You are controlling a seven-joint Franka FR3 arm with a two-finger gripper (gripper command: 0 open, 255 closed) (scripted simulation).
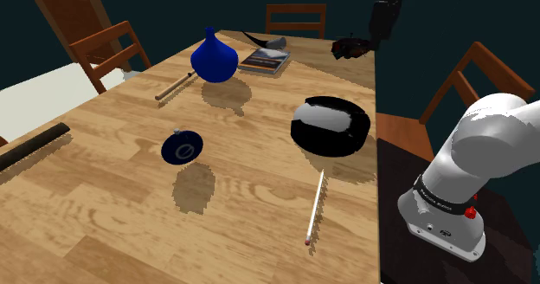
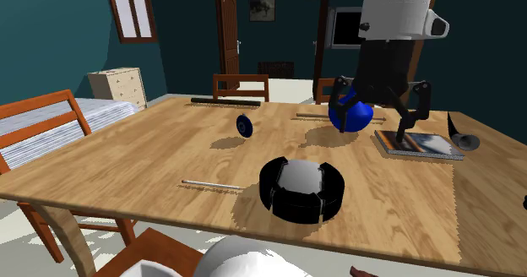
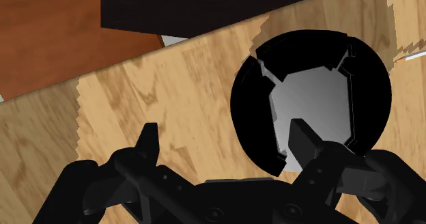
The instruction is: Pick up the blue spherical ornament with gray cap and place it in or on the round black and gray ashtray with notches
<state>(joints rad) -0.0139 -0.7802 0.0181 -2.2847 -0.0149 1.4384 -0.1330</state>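
Note:
The dark blue round ornament [image 1: 182,146] with a small gray cap sits near the middle of the wooden table [image 1: 104,230]; in the second exterior view the ornament [image 2: 244,125] lies beyond the ashtray. The round black ashtray [image 1: 331,125] with a gray inside and notched rim stands toward the shoulder view's right; it is also the ashtray [image 2: 301,189] near the front edge. My gripper [image 2: 370,136] hangs open and empty above the table's far side, near the book, well away from the ornament. In the wrist view the gripper [image 3: 224,139] has its fingers spread, with the ashtray [image 3: 310,110] below one fingertip.
A blue vase [image 1: 214,57] and a book [image 1: 266,61] stand at the far end. A pencil [image 1: 315,206] lies near the ashtray, a wooden stick [image 1: 177,85] by the vase, a black rod [image 1: 30,145] at the left edge. Chairs [image 1: 108,53] ring the table.

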